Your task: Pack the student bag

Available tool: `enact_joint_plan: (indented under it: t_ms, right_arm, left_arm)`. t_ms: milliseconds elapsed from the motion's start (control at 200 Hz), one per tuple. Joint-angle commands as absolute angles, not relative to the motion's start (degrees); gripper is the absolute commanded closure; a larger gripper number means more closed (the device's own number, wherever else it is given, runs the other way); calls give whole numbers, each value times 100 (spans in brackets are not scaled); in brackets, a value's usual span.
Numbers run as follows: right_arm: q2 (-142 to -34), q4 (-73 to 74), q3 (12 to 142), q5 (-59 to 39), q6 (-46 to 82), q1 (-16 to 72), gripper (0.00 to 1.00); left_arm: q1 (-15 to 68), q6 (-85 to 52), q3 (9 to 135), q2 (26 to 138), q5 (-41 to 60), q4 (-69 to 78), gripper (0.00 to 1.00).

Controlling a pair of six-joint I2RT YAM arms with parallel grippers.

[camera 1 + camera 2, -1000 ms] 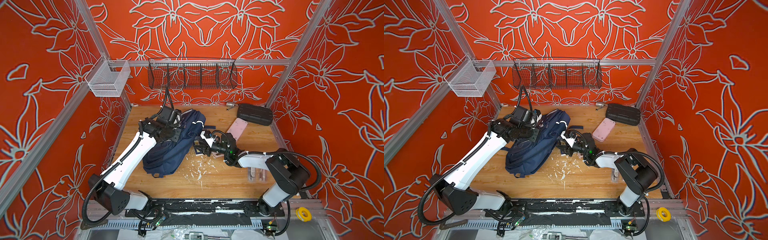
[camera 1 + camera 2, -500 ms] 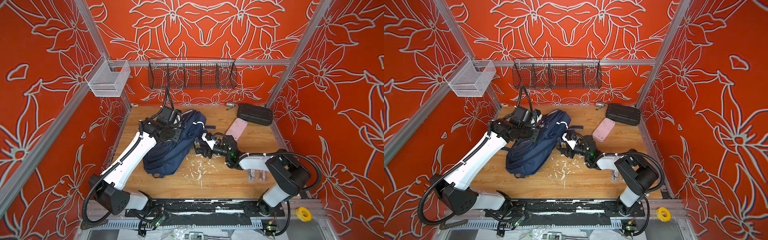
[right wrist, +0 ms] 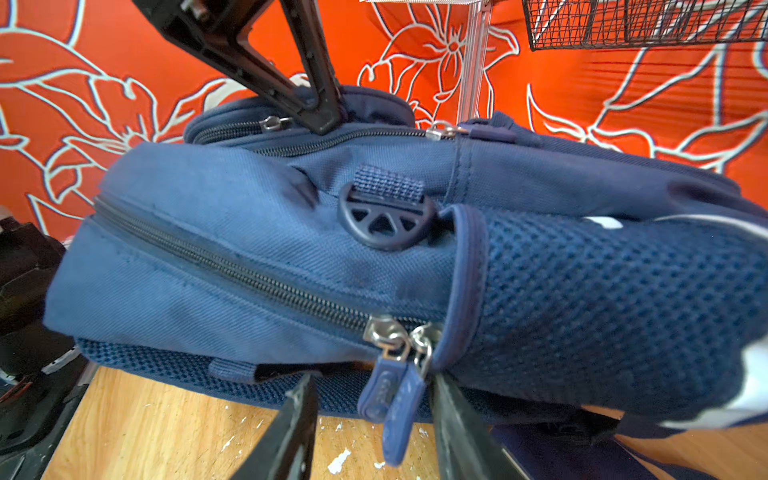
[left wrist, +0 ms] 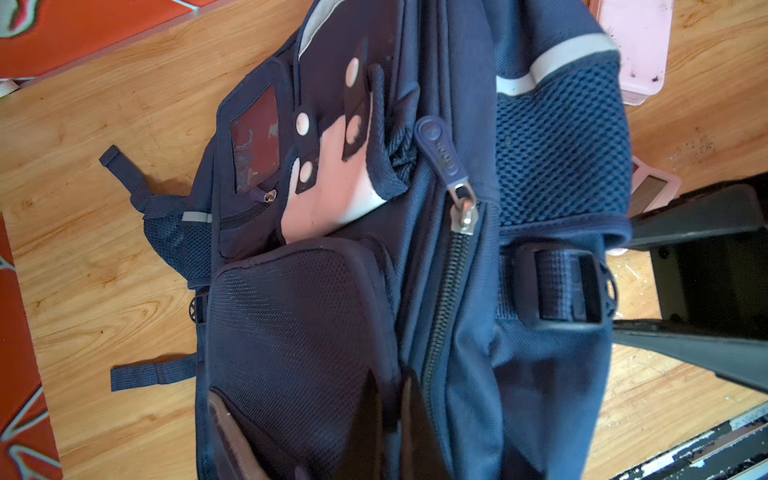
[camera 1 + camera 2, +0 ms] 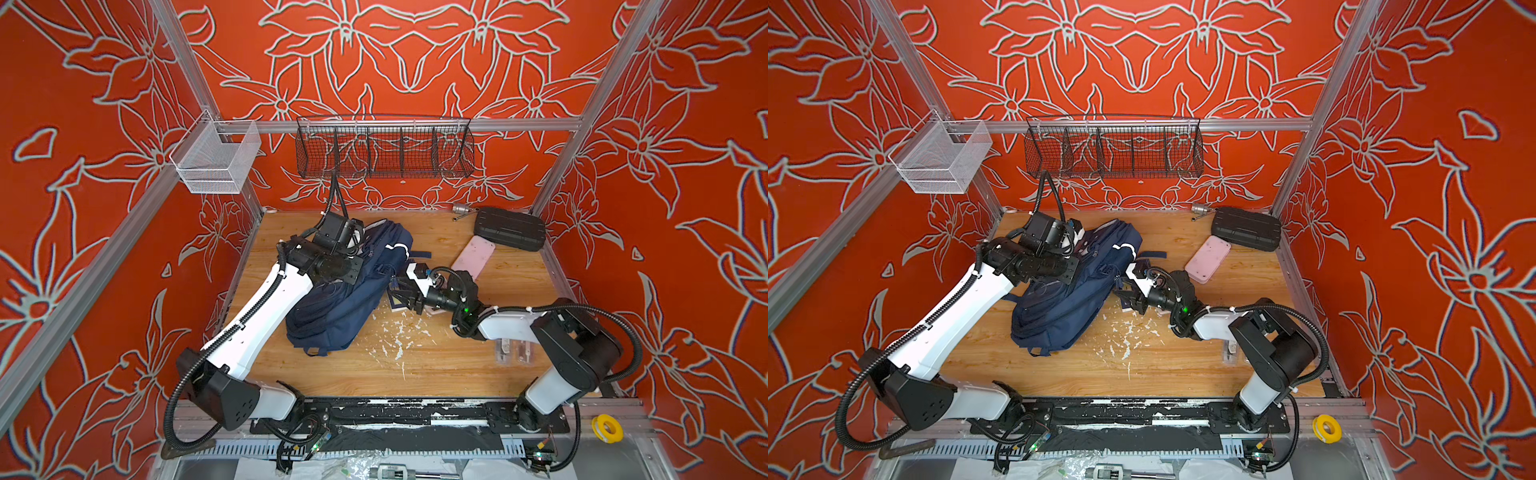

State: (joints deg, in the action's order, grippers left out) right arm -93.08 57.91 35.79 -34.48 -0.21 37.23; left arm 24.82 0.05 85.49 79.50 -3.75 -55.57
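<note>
A wooden table (image 5: 457, 365) forms the floor of a cell walled in red-orange panels with white flower outlines and framed by aluminium posts. White flecks (image 5: 395, 332) are scattered over the boards near centre frame. A black wire basket (image 5: 384, 147) hangs on the back wall, and a white mesh basket (image 5: 216, 164) is fixed at the upper left. At the upper right of the table lies a black ribbed hard case (image 5: 510, 228). A flat pink case (image 5: 473, 255) lies just beside it, lower and to the left. A yellow tape roll (image 5: 606, 428) sits off the table at the lower right.

The student bag (image 5: 349, 299) lies on its back just left of centre in both top views, its top away from the back wall. The left gripper (image 4: 392, 386) sits on the bag's upper part, jaws together on a fold of fabric beside the main zip. The right gripper (image 3: 374, 386) is at the bag's right edge, low over the table, with its jaws apart. Two zip pulls (image 3: 395, 399) hang between them; whether a jaw touches a pull is hard to tell.

Compared with a second earlier, the bag, both cases and the left arm lie unchanged. The right wrist has shifted only slightly, and its gripper is still at that same edge.
</note>
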Motion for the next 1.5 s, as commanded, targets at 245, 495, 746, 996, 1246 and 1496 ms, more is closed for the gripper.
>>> enact_joint_plan:
  t_ms: [245, 495, 746, 996, 1246, 1496]
  right_arm:
    - [-8804, 4914, 3228, -3209, -126, 3753, 48]
    - [-9116, 5643, 3448, -4008, 412, 3762, 51]
    - [-9523, 6484, 3454, -4126, 1091, 3790, 60]
    - [-8573, 5232, 2886, -3124, -31, 3968, 56]
    - [-7892, 4235, 2889, -3433, -901, 4135, 58]
    - [-8189, 4561, 3105, -2828, -796, 4148, 57]
  left_arm:
    - [2536, 149, 8904, 7822, -146, -5031, 100]
    - [2549, 141, 8896, 7822, -116, -5038, 100]
    - [2567, 127, 8911, 7822, -157, -5038, 100]
    - [2568, 154, 8938, 7804, -174, -5062, 100]
    - [2580, 132, 8909, 7827, -134, -5062, 100]
    - [2591, 121, 8904, 7815, -49, -5071, 100]
